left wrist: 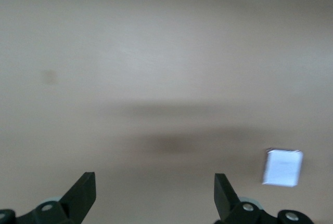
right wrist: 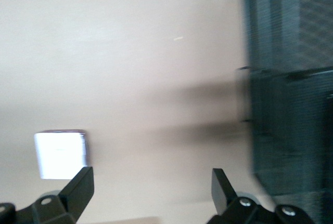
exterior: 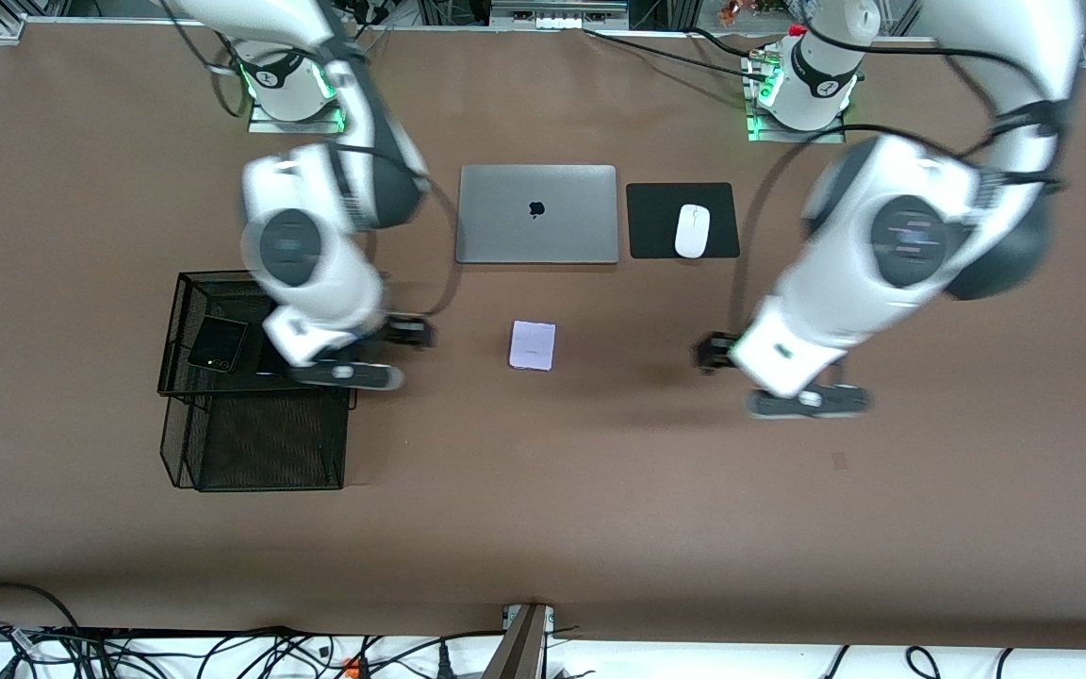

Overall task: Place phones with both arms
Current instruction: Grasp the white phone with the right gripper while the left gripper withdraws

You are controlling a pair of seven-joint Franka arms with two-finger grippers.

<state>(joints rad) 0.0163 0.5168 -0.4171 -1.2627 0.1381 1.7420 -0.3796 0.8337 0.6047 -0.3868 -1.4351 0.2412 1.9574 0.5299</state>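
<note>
The white-lavender phone (exterior: 533,345) lies flat on the brown table, nearer the front camera than the laptop and between the two grippers. It also shows in the left wrist view (left wrist: 282,167) and the right wrist view (right wrist: 60,154). The small squarish black phone (exterior: 218,343) lies in the upper tier of the black mesh tray (exterior: 251,443). The long slim black phone is also in the upper tier, mostly hidden by my right arm. My right gripper (exterior: 408,332) (right wrist: 152,190) is open and empty over the table beside the tray. My left gripper (exterior: 711,353) (left wrist: 155,193) is open and empty over bare table, toward the left arm's end from the white-lavender phone.
A shut silver laptop (exterior: 537,214) lies near the bases, with a white mouse (exterior: 692,230) on a black pad (exterior: 656,222) beside it. The mesh tray (right wrist: 291,104) has two stepped tiers, the lower one nearer the front camera.
</note>
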